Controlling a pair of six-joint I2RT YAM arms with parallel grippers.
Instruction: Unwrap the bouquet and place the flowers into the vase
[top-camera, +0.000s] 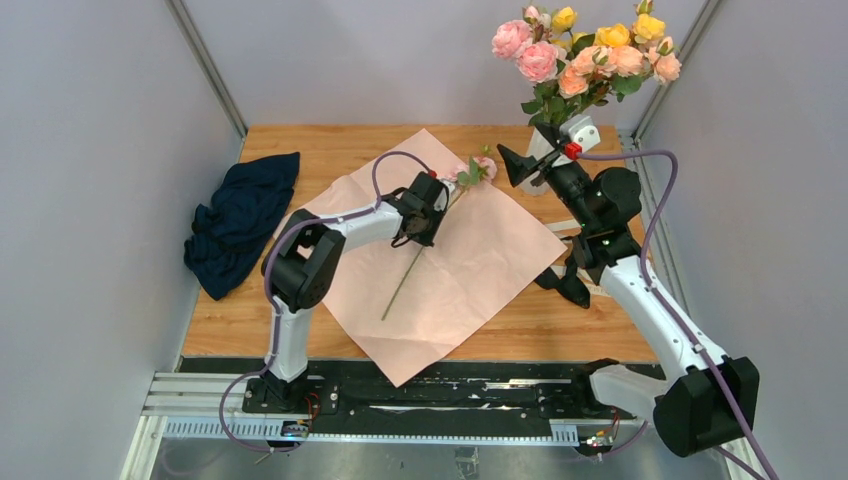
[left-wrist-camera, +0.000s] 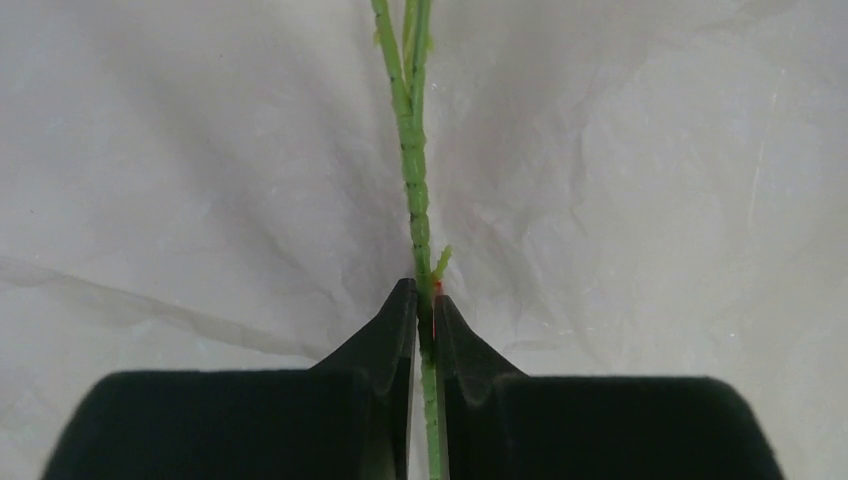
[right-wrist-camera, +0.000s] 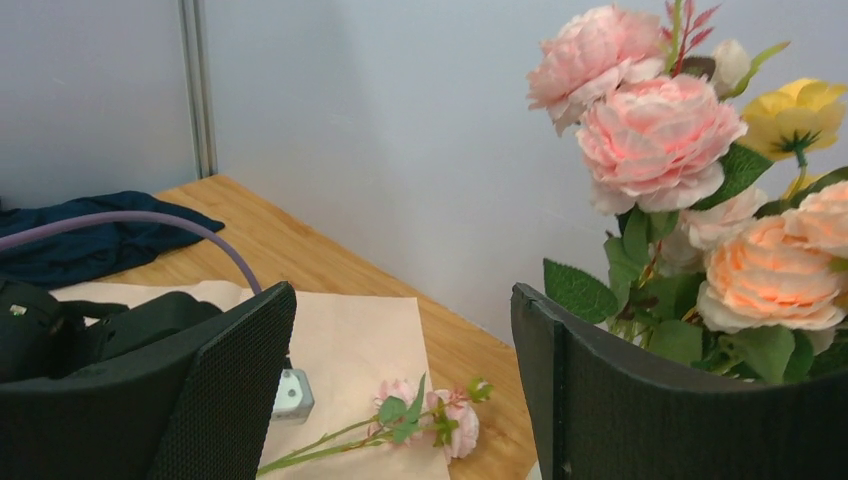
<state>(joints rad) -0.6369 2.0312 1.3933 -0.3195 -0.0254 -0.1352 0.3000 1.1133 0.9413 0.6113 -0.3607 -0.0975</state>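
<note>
A light wooden table (top-camera: 330, 140) carries a large sheet of crumpled pale-pink wrapping paper (top-camera: 470, 260), opened out flat, one corner hanging over the near edge. A dark blue crumpled cloth (top-camera: 240, 220) lies at the table's left side, clear of the paper.

At the far right corner stands the white ceramic vase (top-camera: 540, 160), mostly hidden behind the right arm. It holds a bunch of large pink, peach and yellow roses (top-camera: 590, 55).

The right gripper (right-wrist-camera: 402, 300) hangs just in front of that vase with its jaws wide apart and nothing between them.

The left gripper (left-wrist-camera: 425, 300) sits low over the paper, its black fingers (left-wrist-camera: 385, 340) pressed together on a thin green stem (left-wrist-camera: 412, 180).

That stem belongs to the small pale-pink flowers (top-camera: 478, 170), which lie diagonally across the paper, blooms toward the vase.
</note>
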